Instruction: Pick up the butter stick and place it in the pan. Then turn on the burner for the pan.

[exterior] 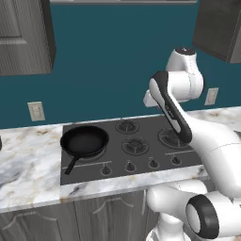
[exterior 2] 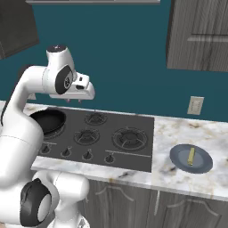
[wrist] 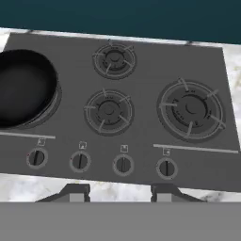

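Observation:
The butter stick (exterior 2: 191, 155), a small pale yellow bar, lies on a shallow grey-blue dish (exterior 2: 178, 163) on the counter right of the stove. The black pan (exterior: 84, 140) (exterior 2: 47, 121) (wrist: 22, 87) sits on the stove's left burner, handle toward the front, with nothing in it. My gripper (exterior 2: 74, 100) (wrist: 120, 193) hangs high above the middle of the cooktop, pointing down, far from the butter stick. Its fingertips (wrist: 70, 192) stand apart with nothing between them.
The dark cooktop (wrist: 141, 70) has several burners and a front row of knobs (wrist: 123, 164); the leftmost knob (wrist: 36, 157) sits in front of the pan. Marble counter (exterior: 28, 164) runs on both sides. Wall cabinets (exterior 2: 200, 35) hang above.

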You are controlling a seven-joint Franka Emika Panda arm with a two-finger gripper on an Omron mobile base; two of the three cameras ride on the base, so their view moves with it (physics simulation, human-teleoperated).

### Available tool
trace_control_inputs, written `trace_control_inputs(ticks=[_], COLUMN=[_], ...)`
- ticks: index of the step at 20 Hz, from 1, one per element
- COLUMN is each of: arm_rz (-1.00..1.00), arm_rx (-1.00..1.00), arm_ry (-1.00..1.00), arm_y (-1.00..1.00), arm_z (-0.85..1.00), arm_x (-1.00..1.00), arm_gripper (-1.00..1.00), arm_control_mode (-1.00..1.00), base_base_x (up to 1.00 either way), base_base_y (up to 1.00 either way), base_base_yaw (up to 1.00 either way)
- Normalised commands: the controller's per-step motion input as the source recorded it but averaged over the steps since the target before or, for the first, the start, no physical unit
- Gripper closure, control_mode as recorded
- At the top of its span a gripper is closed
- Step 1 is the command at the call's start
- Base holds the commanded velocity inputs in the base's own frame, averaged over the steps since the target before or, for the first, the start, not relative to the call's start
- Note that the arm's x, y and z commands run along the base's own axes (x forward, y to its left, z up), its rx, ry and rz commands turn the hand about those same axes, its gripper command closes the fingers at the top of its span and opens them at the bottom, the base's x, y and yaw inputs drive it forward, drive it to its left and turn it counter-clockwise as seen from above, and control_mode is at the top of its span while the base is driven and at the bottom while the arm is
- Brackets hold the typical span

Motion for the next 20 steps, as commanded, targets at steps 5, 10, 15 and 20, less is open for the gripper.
trace_control_inputs(ticks=[5,10,15,20], arm_rz=[-0.01,0.0,0.0,-0.07], arm_rx=[-0.01,0.0,-0.01,-0.01], arm_ry=[-0.05,0.01,0.04,0.06], arm_y=[-0.45,-1.0,-1.0,-1.0], arm_z=[-0.15,-0.34,-0.31,-0.3], arm_x=[-0.01,-0.01,0.0,0.0], arm_gripper=[-1.0,-1.0,-1.0,-1.0], arm_control_mode=[-1.0,-1.0,-1.0,-1.0], base_base_x=[0.0,0.0,0.0,0.0], base_base_y=[0.0,0.0,0.0,0.0], base_base_yaw=[0.0,0.0,0.0,0.0])
